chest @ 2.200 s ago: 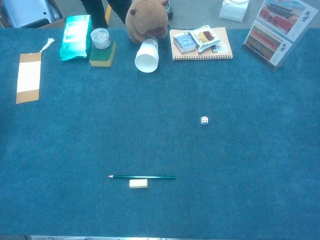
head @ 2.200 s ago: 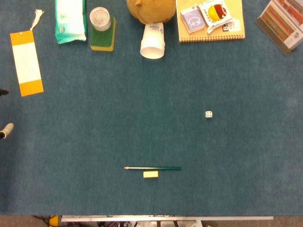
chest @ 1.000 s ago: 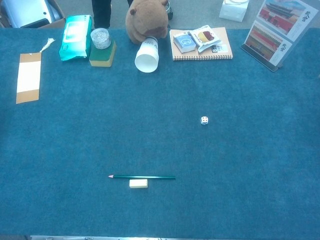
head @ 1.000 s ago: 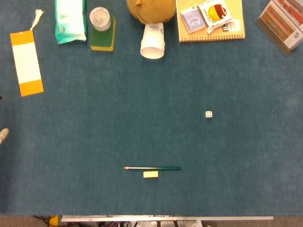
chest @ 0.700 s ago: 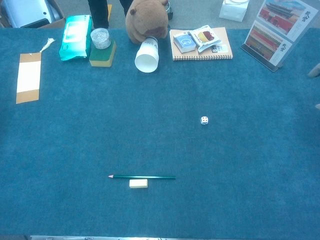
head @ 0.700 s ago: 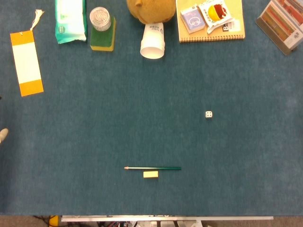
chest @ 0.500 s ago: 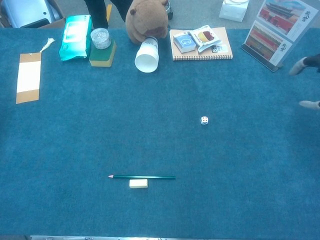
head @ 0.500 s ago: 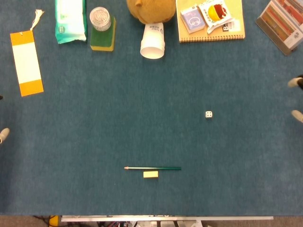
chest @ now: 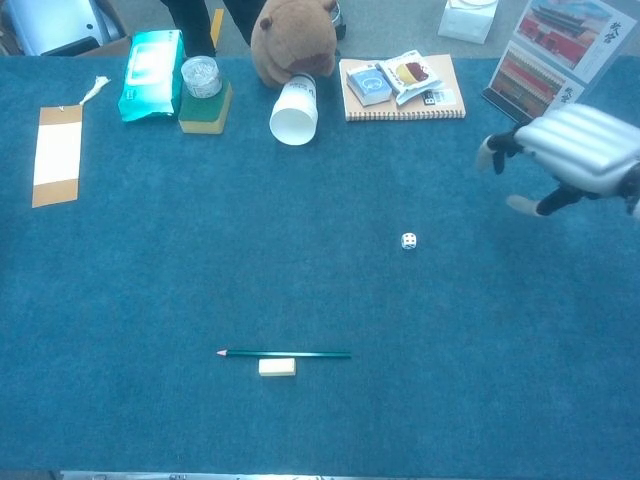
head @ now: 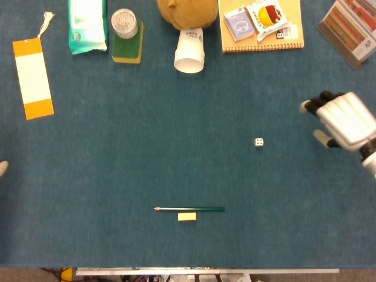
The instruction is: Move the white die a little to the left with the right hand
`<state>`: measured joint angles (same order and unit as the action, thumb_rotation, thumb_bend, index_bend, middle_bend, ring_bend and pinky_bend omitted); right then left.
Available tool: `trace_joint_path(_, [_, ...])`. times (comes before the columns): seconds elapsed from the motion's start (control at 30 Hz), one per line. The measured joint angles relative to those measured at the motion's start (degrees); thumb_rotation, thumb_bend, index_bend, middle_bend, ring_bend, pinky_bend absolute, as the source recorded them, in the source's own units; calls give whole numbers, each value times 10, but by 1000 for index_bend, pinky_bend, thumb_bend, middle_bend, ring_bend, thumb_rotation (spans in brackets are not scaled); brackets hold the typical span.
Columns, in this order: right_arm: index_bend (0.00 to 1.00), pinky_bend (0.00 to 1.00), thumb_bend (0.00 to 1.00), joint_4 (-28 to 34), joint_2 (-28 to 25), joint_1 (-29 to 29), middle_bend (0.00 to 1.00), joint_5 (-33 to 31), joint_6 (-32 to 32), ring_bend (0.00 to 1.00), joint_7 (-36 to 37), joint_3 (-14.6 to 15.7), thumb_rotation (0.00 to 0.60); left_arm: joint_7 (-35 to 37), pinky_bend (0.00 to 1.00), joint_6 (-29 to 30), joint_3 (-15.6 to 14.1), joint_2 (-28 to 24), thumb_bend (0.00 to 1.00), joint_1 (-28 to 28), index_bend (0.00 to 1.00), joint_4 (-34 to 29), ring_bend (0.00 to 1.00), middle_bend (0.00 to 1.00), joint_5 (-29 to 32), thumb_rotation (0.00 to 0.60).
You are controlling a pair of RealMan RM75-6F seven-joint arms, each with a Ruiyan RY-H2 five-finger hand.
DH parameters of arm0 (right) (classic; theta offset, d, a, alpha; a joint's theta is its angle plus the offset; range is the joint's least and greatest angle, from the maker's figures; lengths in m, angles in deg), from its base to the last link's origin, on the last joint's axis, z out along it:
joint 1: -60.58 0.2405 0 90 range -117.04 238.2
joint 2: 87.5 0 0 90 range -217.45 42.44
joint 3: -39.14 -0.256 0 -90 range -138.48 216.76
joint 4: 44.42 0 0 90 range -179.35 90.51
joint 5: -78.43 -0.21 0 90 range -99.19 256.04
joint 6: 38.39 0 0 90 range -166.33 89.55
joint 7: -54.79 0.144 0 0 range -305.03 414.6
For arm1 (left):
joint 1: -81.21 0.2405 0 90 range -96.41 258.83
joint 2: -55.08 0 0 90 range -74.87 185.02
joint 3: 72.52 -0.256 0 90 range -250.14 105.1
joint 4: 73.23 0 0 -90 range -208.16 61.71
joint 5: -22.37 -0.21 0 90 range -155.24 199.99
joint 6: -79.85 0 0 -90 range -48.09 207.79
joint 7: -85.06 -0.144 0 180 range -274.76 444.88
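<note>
The small white die (head: 259, 142) (chest: 409, 240) lies alone on the blue table cloth, right of centre. My right hand (head: 341, 120) (chest: 565, 155) hovers to the right of the die, well apart from it, thumb spread away from the other fingers and holding nothing. Of my left hand only a pale fingertip (head: 2, 168) shows at the left edge of the head view, so how it is held is hidden.
A green pencil (head: 189, 209) and a yellow eraser (head: 187, 217) lie near the front. Along the back stand a tipped paper cup (head: 189, 51), a plush bear (chest: 288, 38), a notebook (head: 261, 26), a sponge with a jar (head: 127, 36), a wipes pack (head: 87, 24), a bookmark (head: 33, 77) and a brochure stand (chest: 545, 68).
My right hand has come in from the right edge towards the die. The die has not moved. The left hand has stayed at the left edge.
</note>
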<state>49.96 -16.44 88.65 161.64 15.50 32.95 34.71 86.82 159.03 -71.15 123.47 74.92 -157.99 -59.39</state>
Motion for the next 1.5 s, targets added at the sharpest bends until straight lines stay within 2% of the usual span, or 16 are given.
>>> trace_joint_path(0.03, [354, 652, 537, 3, 2, 7, 550, -5, -10, 443, -14, 0, 600, 2, 198, 0, 0, 0, 168, 0, 256, 2, 12, 33, 0, 600])
trace_joint_path(0.1, [354, 657, 758, 7, 5, 18, 587, -13, -25, 477, -35, -1, 600, 6, 198, -1, 0, 2, 169, 1, 256, 5, 12, 35, 1, 600])
trace_joint_path(0.17, [354, 657, 932, 12, 7, 29, 626, -25, -40, 516, -61, 0, 600, 11, 199, 1, 0, 3, 168, 2, 256, 9, 12, 36, 1, 600])
trace_joint_path(0.23, [354, 657, 999, 19, 8, 40, 683, -42, -55, 573, -91, 1, 600, 14, 198, 2, 0, 4, 169, 3, 256, 12, 12, 36, 0, 600])
trace_joint_path(0.4, [354, 711, 1000, 45, 3, 68, 837, -102, -88, 711, -162, 4, 600, 22, 198, 1, -2, 6, 169, 6, 256, 20, 12, 35, 0, 600])
trace_joint_path(0.63, [354, 836, 1000, 94, -7, 121, 996, -229, -109, 873, -270, 18, 600, 29, 199, 1, -3, 8, 168, 8, 256, 25, 12, 37, -1, 600])
trace_joint_path(0.8, [354, 881, 1000, 119, -5, 165, 1000, -319, -101, 940, -336, 35, 600, 36, 199, 0, -3, 10, 169, 8, 256, 31, 13, 40, -1, 600])
trace_joint_path(1.03, [354, 887, 1000, 138, 11, 236, 1000, -431, -79, 947, -390, 69, 600, 51, 199, -6, -3, 15, 168, 9, 256, 44, 12, 41, 2, 600])
trace_joint_path(1.17, [354, 887, 1000, 136, 24, 261, 1000, -455, -70, 947, -394, 87, 600, 59, 202, -8, -3, 16, 168, 9, 256, 46, 12, 42, 2, 600])
trace_joint_path(1.5, [354, 887, 1000, 130, 37, 285, 1000, -461, -61, 947, -371, 117, 600, 65, 208, -8, -3, 17, 168, 11, 256, 50, 13, 42, 0, 600])
